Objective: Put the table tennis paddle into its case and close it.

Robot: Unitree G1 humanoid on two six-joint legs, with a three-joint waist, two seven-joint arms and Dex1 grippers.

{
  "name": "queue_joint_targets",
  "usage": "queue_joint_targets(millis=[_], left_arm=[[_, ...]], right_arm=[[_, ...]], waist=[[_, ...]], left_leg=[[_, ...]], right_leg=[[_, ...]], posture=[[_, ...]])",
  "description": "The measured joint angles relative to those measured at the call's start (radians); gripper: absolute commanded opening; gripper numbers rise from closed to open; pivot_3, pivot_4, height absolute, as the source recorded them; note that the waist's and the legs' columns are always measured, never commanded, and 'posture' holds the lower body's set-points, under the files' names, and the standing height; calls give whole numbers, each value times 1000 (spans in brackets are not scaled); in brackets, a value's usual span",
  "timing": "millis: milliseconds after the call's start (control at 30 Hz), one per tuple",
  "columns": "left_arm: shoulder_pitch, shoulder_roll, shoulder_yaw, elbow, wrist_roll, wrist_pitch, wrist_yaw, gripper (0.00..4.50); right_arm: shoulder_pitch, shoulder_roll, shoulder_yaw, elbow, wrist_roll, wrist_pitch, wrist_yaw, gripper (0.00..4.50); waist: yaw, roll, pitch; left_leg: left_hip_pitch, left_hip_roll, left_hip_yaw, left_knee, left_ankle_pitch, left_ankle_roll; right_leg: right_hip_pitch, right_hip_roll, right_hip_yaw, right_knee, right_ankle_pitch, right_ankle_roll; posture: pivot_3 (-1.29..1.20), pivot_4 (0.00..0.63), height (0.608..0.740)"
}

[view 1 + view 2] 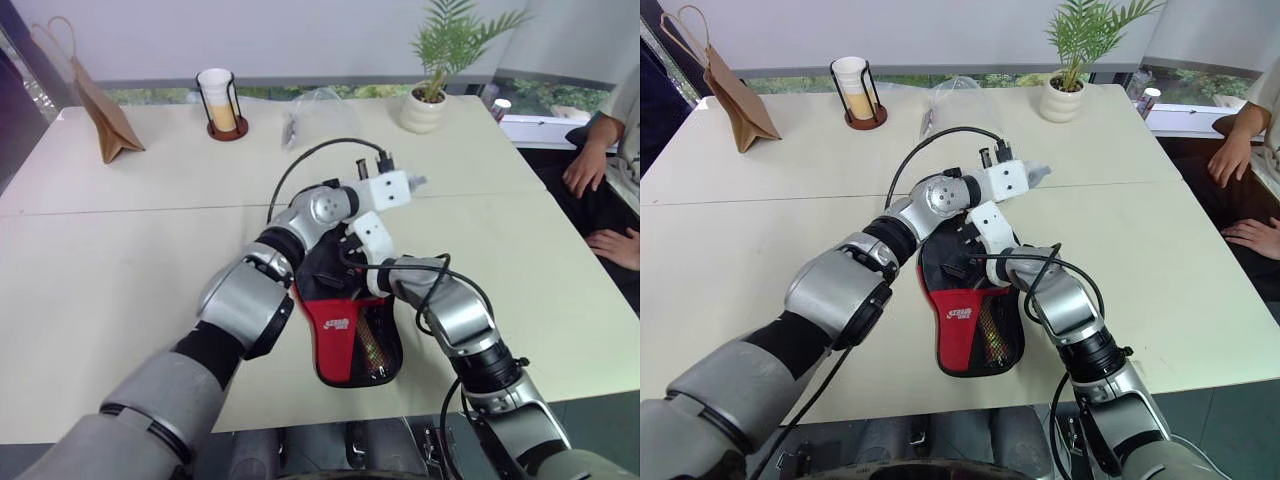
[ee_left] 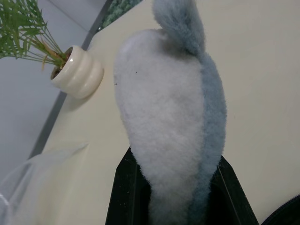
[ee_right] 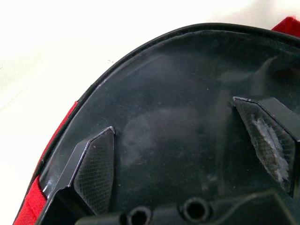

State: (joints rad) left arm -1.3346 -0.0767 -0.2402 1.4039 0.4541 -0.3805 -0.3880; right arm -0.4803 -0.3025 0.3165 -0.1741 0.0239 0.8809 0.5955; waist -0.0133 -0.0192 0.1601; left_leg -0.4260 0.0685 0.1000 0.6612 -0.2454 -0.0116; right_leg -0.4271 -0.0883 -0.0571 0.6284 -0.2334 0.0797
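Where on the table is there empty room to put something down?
Bare tabletop spreads between the paper bag, the cup in its holder and the case. There is more between the case and the potted plant. It is crowded at the case, where both arms meet.

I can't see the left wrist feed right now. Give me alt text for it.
The left gripper is shut on a small white and light-blue plush toy, fuzzy and pale, which rises between its black fingers above the cream table. Behind it stand a potted plant in a ribbed white pot and part of a clear plastic bag.
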Motion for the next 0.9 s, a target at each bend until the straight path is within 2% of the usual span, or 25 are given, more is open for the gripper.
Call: queue_joint_targets(millis=[467,533,567,767,900], left_arm=[[0,-19,202,9,-197,51,-272,88],[0,-14,216,8,-206,67,-319,1106],[0,-10,217,6,-209,73,-341,1415],[0,17,220,-15,-238,119,-522,4439],[1,36,233,-18,-268,168,-607,4490]], right_arm=[[0,-2,0,-1,0,0,1,4500],[0,-2,0,-1,0,0,2,4500],[-1,-2,4,-1,0,0,3,4500],[-4,-2,16,3,1,0,13,4500],[-13,-2,38,1,2,-4,35,4500]], waist=[[-1,0,0],[-1,1,0],[-1,1,0],[-6,4,-4],[-10,4,-4]], left_leg=[[0,0,0,0,0,0],[0,0,0,0,0,0],[0,0,0,0,0,0],[1,0,-1,-2,0,1],[1,0,-2,-4,0,1]], right_leg=[[0,0,0,0,0,0],[0,0,0,0,0,0],[0,0,0,0,-1,-1],[0,1,-1,0,-2,-2],[-1,1,-1,1,-2,-2]], posture=[[0,150,740],[0,150,740],[0,150,740],[0,150,740],[0,150,740]])
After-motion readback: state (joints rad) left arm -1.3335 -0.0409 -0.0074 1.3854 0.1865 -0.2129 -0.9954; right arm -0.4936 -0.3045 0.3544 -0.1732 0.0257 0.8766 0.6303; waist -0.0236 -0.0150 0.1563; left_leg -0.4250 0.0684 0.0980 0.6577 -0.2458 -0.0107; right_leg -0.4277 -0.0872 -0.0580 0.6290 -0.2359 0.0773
